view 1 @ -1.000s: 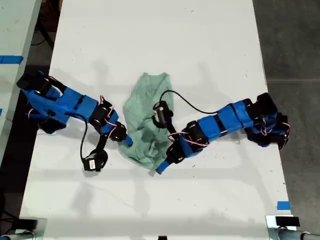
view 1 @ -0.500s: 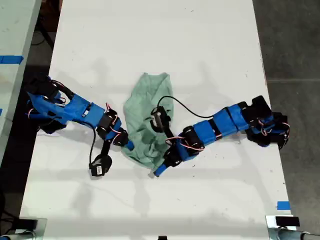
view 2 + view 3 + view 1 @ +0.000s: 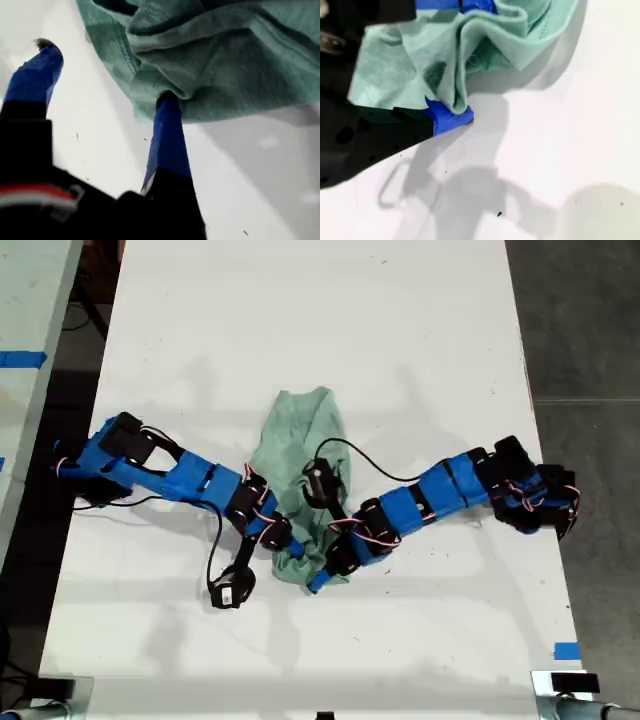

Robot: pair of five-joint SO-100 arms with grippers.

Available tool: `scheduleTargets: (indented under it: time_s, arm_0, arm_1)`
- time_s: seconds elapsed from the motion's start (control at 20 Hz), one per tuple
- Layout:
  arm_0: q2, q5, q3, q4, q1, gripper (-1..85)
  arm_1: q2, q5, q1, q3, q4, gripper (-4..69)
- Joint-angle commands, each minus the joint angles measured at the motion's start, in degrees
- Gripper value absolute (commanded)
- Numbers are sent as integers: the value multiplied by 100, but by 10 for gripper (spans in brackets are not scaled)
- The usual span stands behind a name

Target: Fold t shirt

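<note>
At the near end of the t shirt (image 3: pixel 300 440), in the exterior view, my second gripper (image 3: pixel 325 575) pinches the hem; its wrist view shows the jaws closed on a thick fold of the mint cloth (image 3: pixel 395 75), a blue fingertip (image 3: pixel 454 119) poking out beneath. Just beside it, toward the exterior view's left, my first gripper (image 3: pixel 278 537) stands with jaws apart: one finger (image 3: pixel 167 130) is tucked under the shirt's edge (image 3: pixel 225 55), the other (image 3: pixel 35 75) over bare table (image 3: pixel 300 320). Half a second ago that arm stopped short of the cloth; it has since reached in and pushed the near edge inward, so the lower part is narrower and more bunched. Farther off, the shirt's far end lies flat and slightly shifted
</note>
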Motion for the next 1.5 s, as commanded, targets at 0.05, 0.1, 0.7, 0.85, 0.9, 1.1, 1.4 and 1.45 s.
scheduleTargets:
  time_s: [0.05, 0.1, 0.7, 0.85, 0.9, 1.1, 1.4, 1.45]
  arm_0:
    - [105, 35, -475, 70, 0, 265]
    - [114, 35, -492, 53, 0, 262]
    - [-62, 281, -703, -765, 35, -2]
    - [519, 369, -703, -765, 123, -2]
    - [791, 431, -703, -773, 149, -2]
    - [1556, 615, -694, -642, -9, -2]
    - [2540, 1020, -431, 105, -1099, -2]
    - [2663, 1116, -325, 211, -1354, -2]
  arm_1:
    - [211, 176, 167, -404, 650, 364]
    - [202, 299, 220, -404, 791, 349]
    - [-615, 703, 343, -765, 659, 15]
    - [-158, 606, 246, -1037, 835, 14]
    - [88, 589, 193, -1107, 853, 12]
    - [1222, 185, 246, -1160, 633, 10]
    - [2382, -1538, 1687, -870, -633, 10]
    - [2391, -1705, 1925, -844, -800, 10]
